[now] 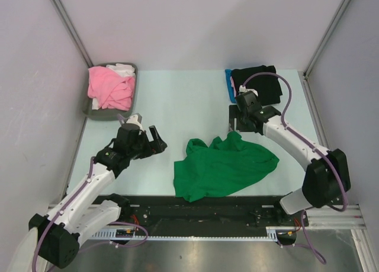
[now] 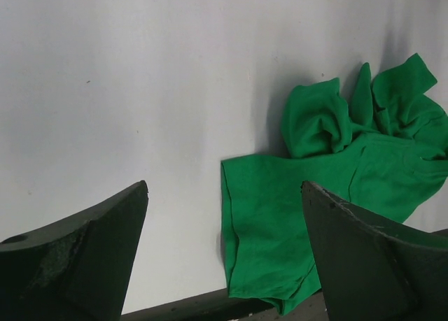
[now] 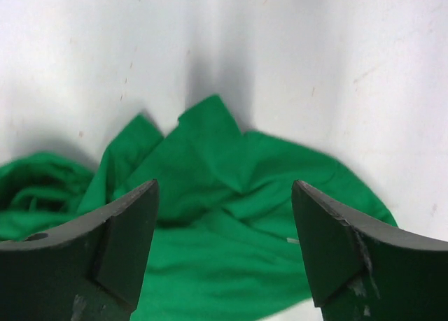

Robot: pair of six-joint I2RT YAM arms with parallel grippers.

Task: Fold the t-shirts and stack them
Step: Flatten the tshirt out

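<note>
**Top external view: both arms poised over a crumpled green tee**

Top external shows the left arm reaching forward and inward from its base, elbow bent. The left gripper [image 1: 157, 143] points toward the middle of the desk [image 1: 177, 100]. The right arm bends up from its base and back toward the centre, and the right gripper [image 1: 235, 127] sits above the far edge of the green t-shirt [image 1: 222, 168].

In the left wrist view the left gripper [image 2: 224, 188] has its jaws spread wide with nothing between them. The right gripper [image 3: 224, 184] is likewise spread and holds nothing.

A small white tag [image 3: 292, 240] shows on the cloth in the right wrist view, too small to read.

The green t-shirt [image 2: 294, 216] lies rumpled at the near centre of the desk. It is just to the right of the left gripper and not touching it. It lies directly below the right gripper, filling the space under those jaws [image 3: 231, 258].

A pink t-shirt [image 1: 109, 88] and a white t-shirt [image 1: 124, 69] lie heaped in the tray [image 1: 95, 113] at far left. A black t-shirt [image 1: 260, 82] lies over a blue t-shirt [image 1: 228, 82] at far right.
</note>
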